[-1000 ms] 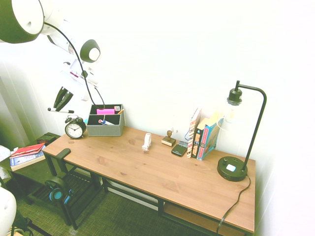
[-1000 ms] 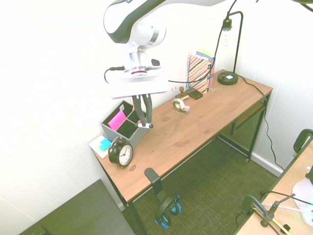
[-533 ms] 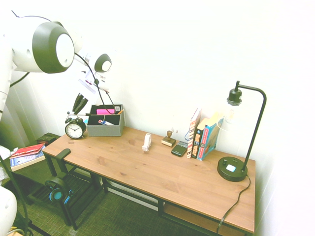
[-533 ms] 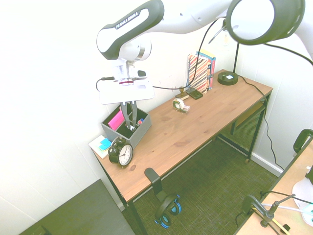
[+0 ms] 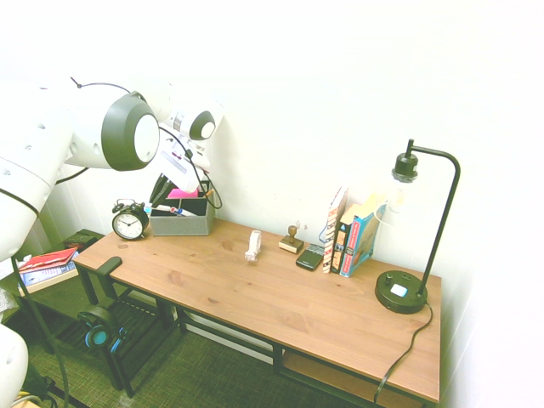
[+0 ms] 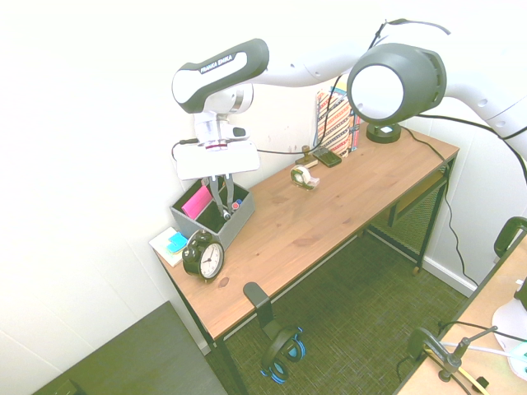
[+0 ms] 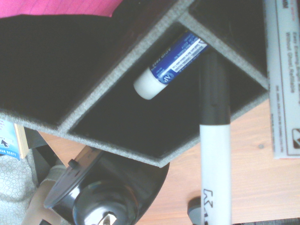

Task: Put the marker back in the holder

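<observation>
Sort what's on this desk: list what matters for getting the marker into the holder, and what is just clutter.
Belongs to the job:
- marker, black cap end over a compartment
- holder, grey box
- gripper, shut on the marker

Just lying about:
- alarm clock
- tape roll
- desk lamp
- books
- blue-labelled tube already in the holder

You see the marker [image 7: 214,154] best in the wrist view: a slim white barrel with dark lettering and a black cap, the capped end reaching into the holder's front compartment beside a blue-labelled stick already lying there. From the second exterior view you can tell it stands steeply, cap down, over the holder [image 6: 233,224]. The holder is a small grey rectangular organizer with dark inner compartments, something pink in its back section. It sits upright at the end of the wooden desk near the wall, just beside the alarm clock.
</observation>
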Controlling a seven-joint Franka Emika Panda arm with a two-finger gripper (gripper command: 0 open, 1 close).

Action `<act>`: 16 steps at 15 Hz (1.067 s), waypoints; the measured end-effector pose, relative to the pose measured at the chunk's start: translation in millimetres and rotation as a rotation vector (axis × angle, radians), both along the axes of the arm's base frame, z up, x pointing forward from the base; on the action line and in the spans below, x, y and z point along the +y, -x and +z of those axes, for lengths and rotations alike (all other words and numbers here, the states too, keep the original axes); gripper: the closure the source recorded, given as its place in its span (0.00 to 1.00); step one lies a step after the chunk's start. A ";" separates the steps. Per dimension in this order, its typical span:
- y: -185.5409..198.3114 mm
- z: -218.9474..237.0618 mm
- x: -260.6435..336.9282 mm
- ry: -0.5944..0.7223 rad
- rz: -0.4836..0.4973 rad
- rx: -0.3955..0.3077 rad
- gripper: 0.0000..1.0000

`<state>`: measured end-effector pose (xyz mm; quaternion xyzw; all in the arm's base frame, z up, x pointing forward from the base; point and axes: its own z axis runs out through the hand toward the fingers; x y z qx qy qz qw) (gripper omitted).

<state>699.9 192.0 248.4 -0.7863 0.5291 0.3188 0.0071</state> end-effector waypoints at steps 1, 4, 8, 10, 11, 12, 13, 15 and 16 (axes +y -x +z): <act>-0.4 -0.1 0.5 0.000 0.001 -0.001 0.00; -0.5 -0.2 0.6 -0.001 0.001 -0.001 0.00; -0.6 -0.2 0.5 -0.003 0.004 -0.003 0.00; 0.8 3.5 -0.8 -0.007 0.025 -0.015 0.00; 2.3 13.5 -4.9 0.000 0.060 -0.044 0.00; 5.3 30.4 -12.1 0.024 0.101 -0.077 0.00; 9.7 51.7 -19.6 0.057 0.139 -0.108 0.00; 23.0 98.5 -32.8 0.126 0.214 -0.172 0.00; 30.4 117.7 -38.8 0.160 0.252 -0.203 0.00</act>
